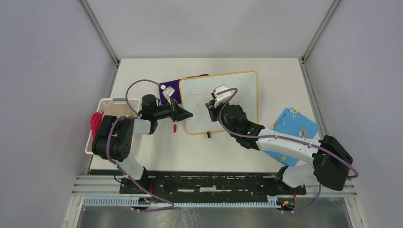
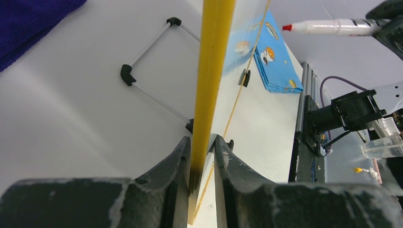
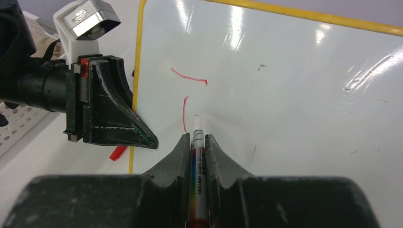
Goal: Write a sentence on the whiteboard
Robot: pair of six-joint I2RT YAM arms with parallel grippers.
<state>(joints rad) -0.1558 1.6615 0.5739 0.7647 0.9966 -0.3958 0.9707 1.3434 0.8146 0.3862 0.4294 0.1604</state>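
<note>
The whiteboard (image 1: 237, 95), glossy white with a yellow frame, stands at the table's middle back. My left gripper (image 1: 187, 114) is shut on its left edge. In the left wrist view the yellow frame (image 2: 211, 71) runs between the fingers of that gripper (image 2: 203, 147). My right gripper (image 1: 212, 105) is in front of the board's left part, shut on a red-tipped marker (image 3: 197, 137) held between its jaws (image 3: 196, 142). The marker's tip is a little off the board's surface. The sentence is two short red strokes, a horizontal one (image 3: 189, 76) and a vertical one (image 3: 184, 114) just left of the tip.
A white basket (image 1: 111, 102) with a pink-red thing (image 1: 96, 122) stands at the left. A purple cloth (image 1: 171, 86) lies behind the board's left corner and a blue patterned cloth (image 1: 294, 124) at the right. A red cap (image 1: 175, 128) lies by the board's near-left edge.
</note>
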